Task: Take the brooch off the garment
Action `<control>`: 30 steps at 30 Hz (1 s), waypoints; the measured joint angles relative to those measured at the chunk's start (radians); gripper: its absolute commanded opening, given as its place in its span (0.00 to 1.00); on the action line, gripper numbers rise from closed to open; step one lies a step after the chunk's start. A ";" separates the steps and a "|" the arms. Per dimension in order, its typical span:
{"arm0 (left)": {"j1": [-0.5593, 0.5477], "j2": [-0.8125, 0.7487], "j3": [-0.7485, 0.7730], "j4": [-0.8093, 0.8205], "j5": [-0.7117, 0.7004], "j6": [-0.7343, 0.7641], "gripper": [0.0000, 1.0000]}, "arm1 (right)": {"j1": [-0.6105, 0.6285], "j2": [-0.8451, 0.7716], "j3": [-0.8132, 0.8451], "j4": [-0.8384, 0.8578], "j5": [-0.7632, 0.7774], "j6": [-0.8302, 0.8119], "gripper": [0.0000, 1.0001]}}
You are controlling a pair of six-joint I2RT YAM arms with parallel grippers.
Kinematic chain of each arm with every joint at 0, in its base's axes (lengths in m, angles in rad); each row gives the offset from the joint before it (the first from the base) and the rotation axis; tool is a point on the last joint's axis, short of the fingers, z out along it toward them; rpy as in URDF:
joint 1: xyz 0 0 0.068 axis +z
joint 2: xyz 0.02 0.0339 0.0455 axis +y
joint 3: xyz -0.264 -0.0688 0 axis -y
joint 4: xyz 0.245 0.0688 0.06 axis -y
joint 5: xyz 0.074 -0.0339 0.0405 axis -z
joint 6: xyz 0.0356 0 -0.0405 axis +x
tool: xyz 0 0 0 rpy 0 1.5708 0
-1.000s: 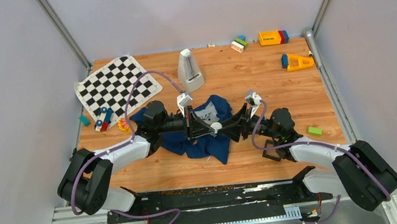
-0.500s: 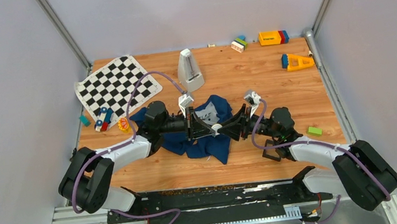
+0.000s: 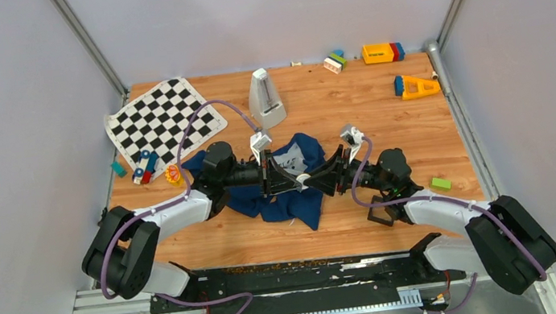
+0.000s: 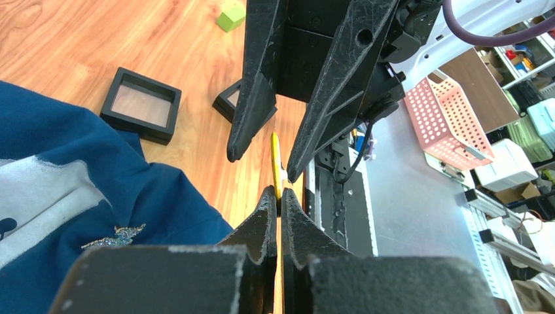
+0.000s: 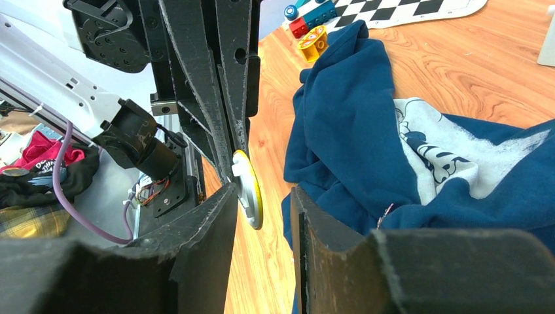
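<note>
Parted jaws of the right gripper (image 5: 265,196) flank the thin round gold-rimmed brooch (image 5: 247,186), with a narrow gap on either side. Bare wooden tabletop (image 3: 391,118) lies open right of the crumpled navy blue T-shirt (image 3: 298,207); a grey-white pyramid-shaped metronome (image 3: 265,98) stands just behind it.

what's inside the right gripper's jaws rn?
The brooch, a yellow-rimmed disc pinched by the shut left gripper. Part of it sits behind one right gripper finger, so contact there is unclear.

Plain pale grey walls (image 3: 264,13) enclose a wood-grain tabletop (image 3: 383,119) on three sides, with slanting metal posts (image 3: 85,40) at the back corners. The light is soft and even. Beyond the near edge stand a pink perforated basket (image 4: 445,111) and a heap of clothes (image 5: 26,186).
</note>
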 measured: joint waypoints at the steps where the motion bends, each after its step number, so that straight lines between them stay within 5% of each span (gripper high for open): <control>1: 0.000 0.000 0.000 0.000 0.000 -0.001 0.00 | 0.000 0.000 0.000 -0.002 0.000 0.000 0.36; 8: 0.000 0.000 0.000 0.000 0.002 -0.011 0.00 | 0.009 -0.002 0.002 -0.016 0.001 -0.027 0.43; 30: 0.000 0.001 0.000 0.014 -0.011 -0.019 0.00 | 0.035 -0.030 0.004 -0.058 0.076 -0.056 0.31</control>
